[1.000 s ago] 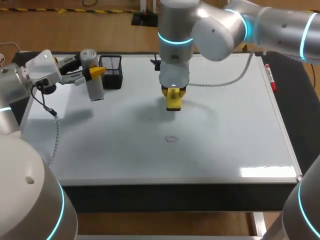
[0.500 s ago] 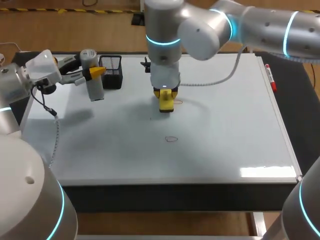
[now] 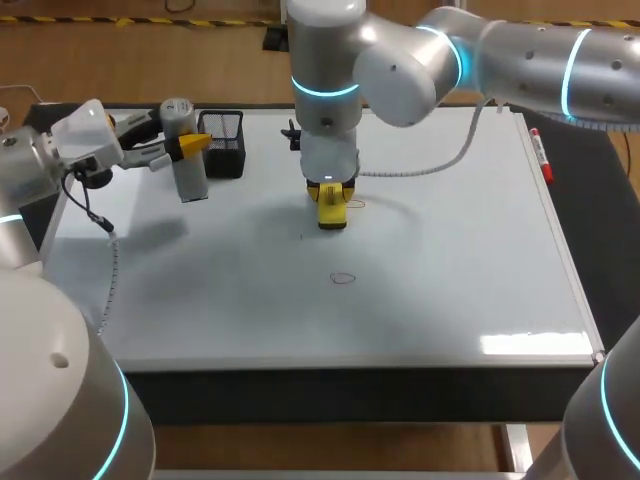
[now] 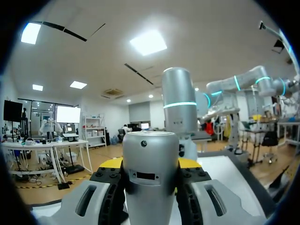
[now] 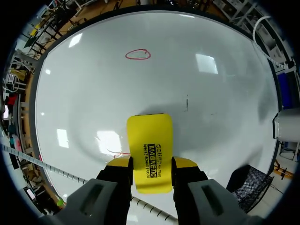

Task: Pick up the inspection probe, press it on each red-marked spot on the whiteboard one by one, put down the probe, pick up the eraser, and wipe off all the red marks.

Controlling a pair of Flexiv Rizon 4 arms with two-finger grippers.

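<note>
While left gripper [image 4: 150,164] holds probe [image 4: 150,199] near whiteboard [image 3: 450,290] edge, right gripper [image 5: 150,165] clamps eraser [image 5: 150,138] centrally.

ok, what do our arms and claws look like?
Left arm and right arm: rounded silver-grey links with glowing cyan rings. Left claw and right claw: grey bodies, black fingers, yellow tips. Grey ribbed cable trails each wrist; left adds a thin black wire.

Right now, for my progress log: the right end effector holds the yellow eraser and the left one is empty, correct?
No. The left end effector holds the silver probe, as the left wrist view shows; the right end effector does hold the yellow eraser.
</note>
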